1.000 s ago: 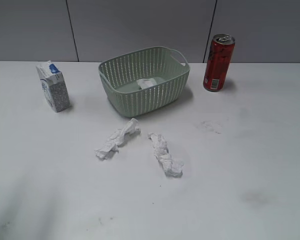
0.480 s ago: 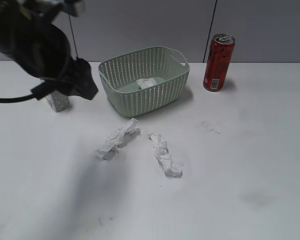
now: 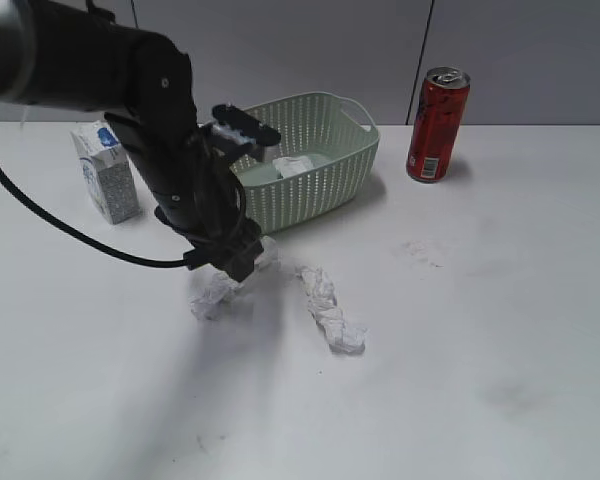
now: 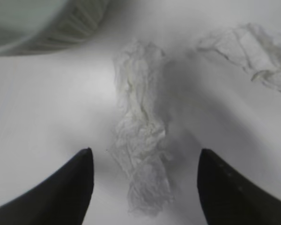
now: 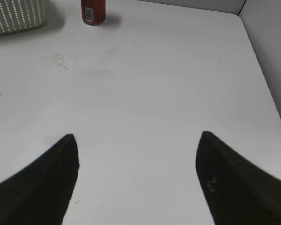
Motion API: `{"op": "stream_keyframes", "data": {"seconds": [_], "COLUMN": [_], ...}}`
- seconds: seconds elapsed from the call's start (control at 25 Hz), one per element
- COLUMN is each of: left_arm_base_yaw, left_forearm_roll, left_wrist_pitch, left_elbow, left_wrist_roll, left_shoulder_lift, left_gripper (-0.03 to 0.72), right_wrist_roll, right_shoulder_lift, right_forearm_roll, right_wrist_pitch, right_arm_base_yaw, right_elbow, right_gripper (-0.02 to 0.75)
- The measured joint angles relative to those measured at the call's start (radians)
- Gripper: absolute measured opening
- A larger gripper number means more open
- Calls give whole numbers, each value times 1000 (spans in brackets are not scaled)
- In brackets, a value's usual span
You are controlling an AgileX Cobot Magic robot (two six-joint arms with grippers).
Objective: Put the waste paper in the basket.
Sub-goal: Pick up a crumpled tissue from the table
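Note:
Two crumpled white waste papers lie on the white table in front of the pale green basket (image 3: 310, 190). My left gripper (image 3: 238, 265) hangs over the left paper (image 3: 212, 292) and partly hides it. In the left wrist view the gripper (image 4: 145, 151) is open, with one black finger on each side of this paper (image 4: 140, 108), not touching it. The other paper (image 3: 332, 312) lies free to the right and shows in the left wrist view (image 4: 246, 51). A white wad (image 3: 295, 165) sits inside the basket. My right gripper (image 5: 136, 135) is open and empty over bare table.
A red can (image 3: 437, 125) stands at the back right of the basket. A blue and white carton (image 3: 105, 172) stands to the basket's left, behind the left arm. The right wrist view shows the basket's corner (image 5: 16, 16), the can (image 5: 93, 10) and the table's right edge.
The left arm came in from the upper left and dropped down over the left paper. The papers, basket, can and carton have not moved.

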Motion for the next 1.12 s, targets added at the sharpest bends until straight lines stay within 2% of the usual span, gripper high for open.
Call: {"op": "stream_keyframes", "data": {"seconds": [0.4,0.48,0.56,0.76,0.88,1.12], "left_arm_base_yaw": [0,0,0,0,0,0], "left_forearm_roll": [7,7,9,9,9,9], "left_wrist_pitch": [-21,-24,-24,-11,19,80], "left_elbow": [-9,-9,-9,-9,-12,-17], "left_wrist_roll": [1,1,1,1,1,1], "left_shoulder_lift": [135,136,136,136,133,35], "left_gripper": [528,505,442,159,29,11], "right_wrist_roll": [0,0,0,0,0,0], "right_shoulder_lift": [0,0,0,0,0,0], "right_forearm_roll": [0,-1,-1,-1,-1,-1], "right_wrist_pitch": [0,0,0,0,0,0], "right_arm_base_yaw": [0,0,0,0,0,0], "right_elbow": [0,0,0,0,0,0], "right_gripper": [589,589,589,588,589,589]}}
